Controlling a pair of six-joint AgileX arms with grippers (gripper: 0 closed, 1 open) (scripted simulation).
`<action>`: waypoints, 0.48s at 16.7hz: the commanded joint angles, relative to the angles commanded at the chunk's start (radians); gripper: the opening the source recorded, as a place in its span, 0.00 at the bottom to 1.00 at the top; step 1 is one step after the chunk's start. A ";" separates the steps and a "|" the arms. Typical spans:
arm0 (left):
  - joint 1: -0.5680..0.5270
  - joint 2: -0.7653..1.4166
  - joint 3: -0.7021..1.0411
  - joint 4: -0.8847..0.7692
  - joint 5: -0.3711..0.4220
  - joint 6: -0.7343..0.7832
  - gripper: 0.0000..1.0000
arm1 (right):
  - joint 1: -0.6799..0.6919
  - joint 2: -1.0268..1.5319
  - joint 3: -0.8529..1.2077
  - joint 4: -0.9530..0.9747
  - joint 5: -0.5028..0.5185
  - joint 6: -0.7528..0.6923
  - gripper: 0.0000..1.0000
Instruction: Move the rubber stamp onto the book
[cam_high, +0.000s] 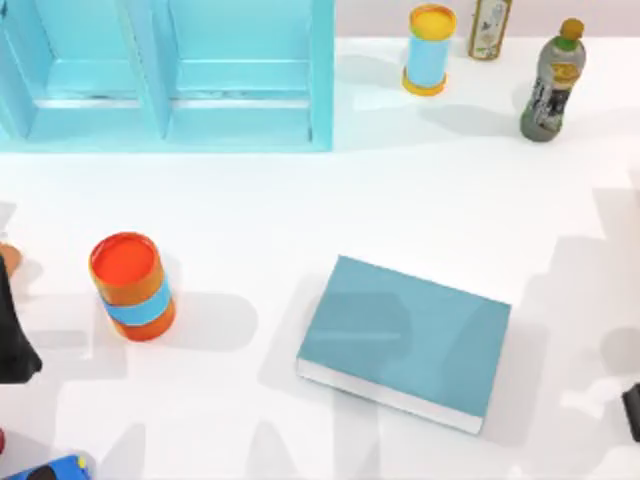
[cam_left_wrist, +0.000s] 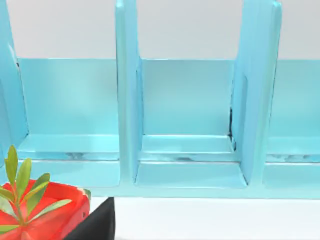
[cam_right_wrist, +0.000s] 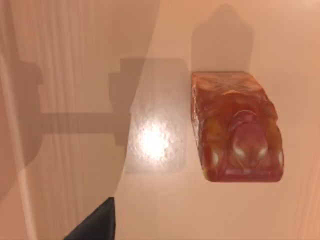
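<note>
The book (cam_high: 405, 340), thick with a teal-blue cover and white page edges, lies flat right of the table's middle with nothing on it. A small red-brown blocky thing with a rounded darker top, which looks like the rubber stamp (cam_right_wrist: 235, 125), rests on the surface below my right wrist camera. A dark part of my right gripper (cam_right_wrist: 95, 222) shows apart from the stamp. My right arm (cam_high: 632, 408) sits at the right edge, right of the book. My left arm (cam_high: 12, 330) is at the left edge, far from the book.
An orange can with a blue band (cam_high: 131, 285) stands left of the book. A light-blue shelf unit (cam_high: 170, 75) fills the back left. A small can (cam_high: 430, 48) and two bottles (cam_high: 551, 82) stand at the back right. A red pot with a green plant (cam_left_wrist: 35, 210) is near my left gripper.
</note>
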 joint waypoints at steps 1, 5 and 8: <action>0.000 0.000 0.000 0.000 0.000 0.000 1.00 | 0.000 0.000 0.000 0.000 0.000 0.000 1.00; 0.000 0.000 0.000 0.000 0.000 0.000 1.00 | 0.005 -0.001 -0.005 0.005 0.000 0.001 1.00; 0.000 0.000 0.000 0.000 0.000 0.000 1.00 | 0.004 0.015 -0.054 0.069 0.000 0.004 1.00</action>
